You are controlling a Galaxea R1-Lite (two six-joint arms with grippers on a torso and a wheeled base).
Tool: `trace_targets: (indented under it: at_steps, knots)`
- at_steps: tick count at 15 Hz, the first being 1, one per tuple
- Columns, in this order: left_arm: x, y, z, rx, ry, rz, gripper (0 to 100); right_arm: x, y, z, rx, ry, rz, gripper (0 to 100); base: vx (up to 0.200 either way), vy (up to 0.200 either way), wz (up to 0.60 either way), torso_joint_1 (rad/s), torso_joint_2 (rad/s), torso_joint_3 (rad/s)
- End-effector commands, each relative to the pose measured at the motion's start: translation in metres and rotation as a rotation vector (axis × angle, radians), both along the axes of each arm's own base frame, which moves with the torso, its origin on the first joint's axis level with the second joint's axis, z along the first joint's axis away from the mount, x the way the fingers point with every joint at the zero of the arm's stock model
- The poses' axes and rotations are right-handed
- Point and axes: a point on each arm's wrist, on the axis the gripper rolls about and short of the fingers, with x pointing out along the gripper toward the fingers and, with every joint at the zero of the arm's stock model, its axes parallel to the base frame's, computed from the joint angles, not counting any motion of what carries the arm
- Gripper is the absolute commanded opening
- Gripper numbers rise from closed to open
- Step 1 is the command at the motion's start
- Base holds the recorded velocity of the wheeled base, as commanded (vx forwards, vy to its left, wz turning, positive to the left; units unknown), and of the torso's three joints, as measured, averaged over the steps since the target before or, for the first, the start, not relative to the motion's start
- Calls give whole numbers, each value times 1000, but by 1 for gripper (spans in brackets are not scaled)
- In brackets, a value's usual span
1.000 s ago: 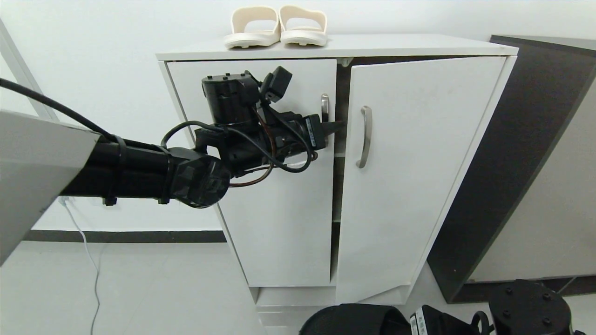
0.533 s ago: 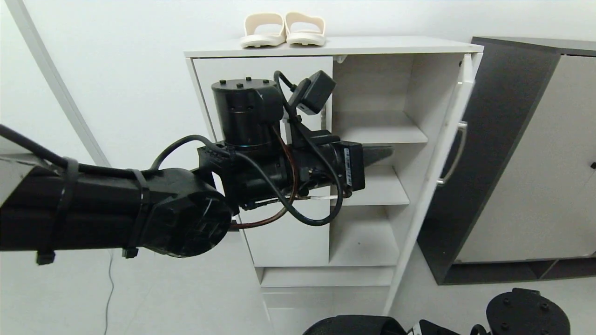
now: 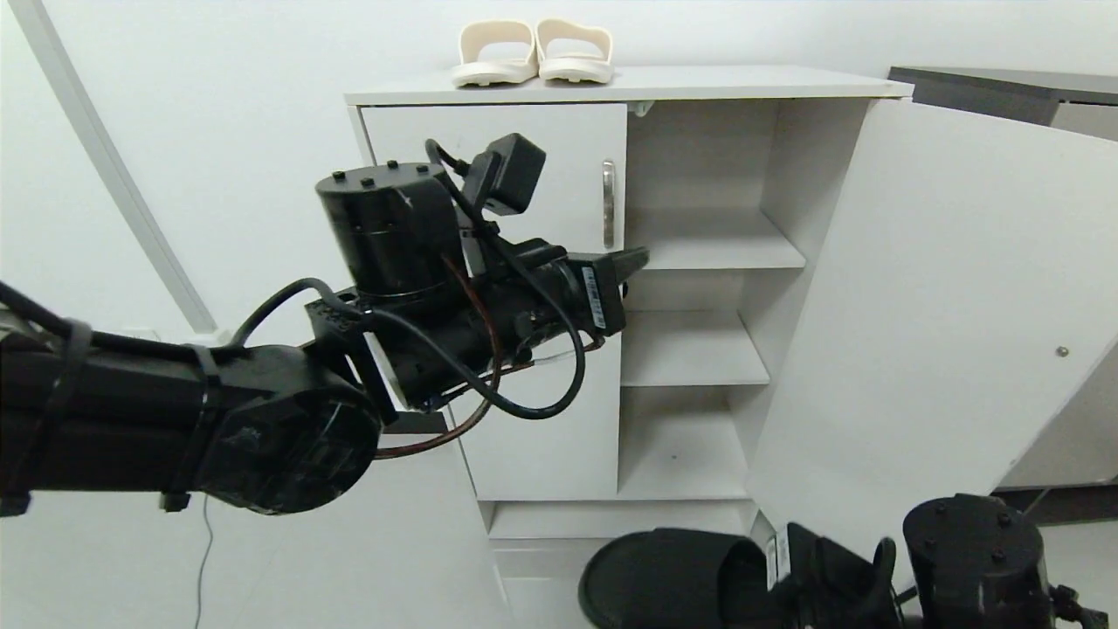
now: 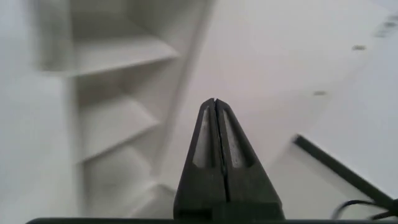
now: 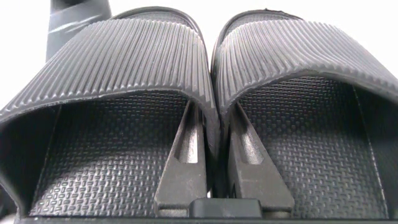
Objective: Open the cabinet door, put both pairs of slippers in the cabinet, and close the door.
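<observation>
My left gripper (image 3: 639, 256), fingers pressed together on nothing, hangs before the closed left door (image 3: 524, 140) of the cabinet (image 3: 629, 85), just beside its handle (image 3: 608, 203). The cream slippers (image 3: 533, 52) lie on the cabinet top. The right door (image 3: 943, 332) stands wide open beside the shelves (image 3: 699, 349). Low before the cabinet, my right gripper (image 5: 214, 124) pinches the black slippers (image 5: 211, 93) by their inner walls.

Plain white wall (image 3: 227, 131) at the back, crossed on the robot's left by a slanted light grey bar (image 3: 105, 148) running from the top edge downward. Below, a pale floor (image 3: 367, 568) with a thin white cable (image 3: 201, 559) trailing toward the bottom edge at the lower left. At far right, a dark grey storage unit (image 3: 987, 80) with a lighter grey front panel (image 3: 1070, 445), seen only in part, set against the same wall.
</observation>
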Motion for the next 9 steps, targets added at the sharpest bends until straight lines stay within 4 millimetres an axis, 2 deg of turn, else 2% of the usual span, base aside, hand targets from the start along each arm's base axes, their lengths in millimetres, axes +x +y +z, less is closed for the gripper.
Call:
trace_targets:
  at_steps: [1,3,4,5,6,8,9]
  knots:
    - [-21,43,12,18,-68,178,0,29,-8,2,-18,-26,-263,0,0,0,0,0,0,0]
    - [-67,102,24,15,-87,385,0,46,-1,8,13,-25,-574,0,0,0,0,0,0,0]
    - [-96,127,25,34,-55,476,0,56,4,11,24,-52,-678,0,0,0,0,0,0,0]
    - [-117,143,25,48,-32,536,0,62,6,13,31,-71,-739,0,0,0,0,0,0,0]
    - [-175,181,16,110,30,689,0,77,12,13,35,-103,-870,0,0,0,0,0,0,0]
    - [-255,219,-12,203,78,861,0,93,19,13,52,-129,-978,0,0,0,0,0,0,0]
    - [-272,225,-22,213,92,912,0,96,20,12,54,-138,-1000,0,0,0,0,0,0,0]
